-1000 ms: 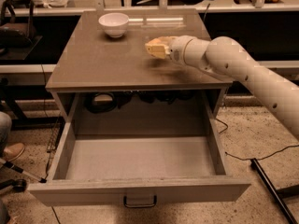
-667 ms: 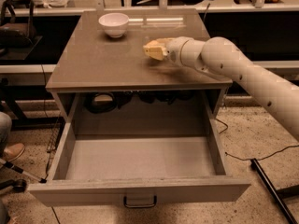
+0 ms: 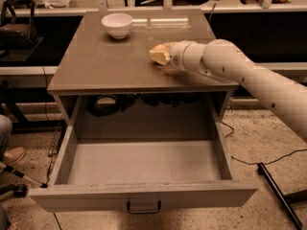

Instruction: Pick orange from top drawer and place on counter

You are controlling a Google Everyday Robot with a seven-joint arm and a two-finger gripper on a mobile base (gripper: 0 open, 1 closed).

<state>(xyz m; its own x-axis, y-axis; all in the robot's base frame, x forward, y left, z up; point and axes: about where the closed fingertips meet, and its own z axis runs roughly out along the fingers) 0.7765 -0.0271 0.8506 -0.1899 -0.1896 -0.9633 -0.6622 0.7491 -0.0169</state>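
**Camera view: gripper at the counter, orange uncertain.**
The top drawer (image 3: 144,195) stands pulled well out, and no orange shows on its floor. The gripper (image 3: 158,55) sits low over the right half of the counter (image 3: 105,66), well apart from the white bowl (image 3: 117,25) at the back left. Whether the gripper is open, closed or gripping something cannot be told. The orange may be at least partly hidden inside it. Judgement: the pick from the drawer appears complete, while whether release onto the counter has begun cannot be told, and retreat appears to remain.

Likely a robotics lab, speckled floor (image 3: 261,135) with loose cables (image 3: 242,163), cluttered benches (image 3: 249,7) behind, end effector (image 3: 158,55) above the counter (image 3: 110,63)
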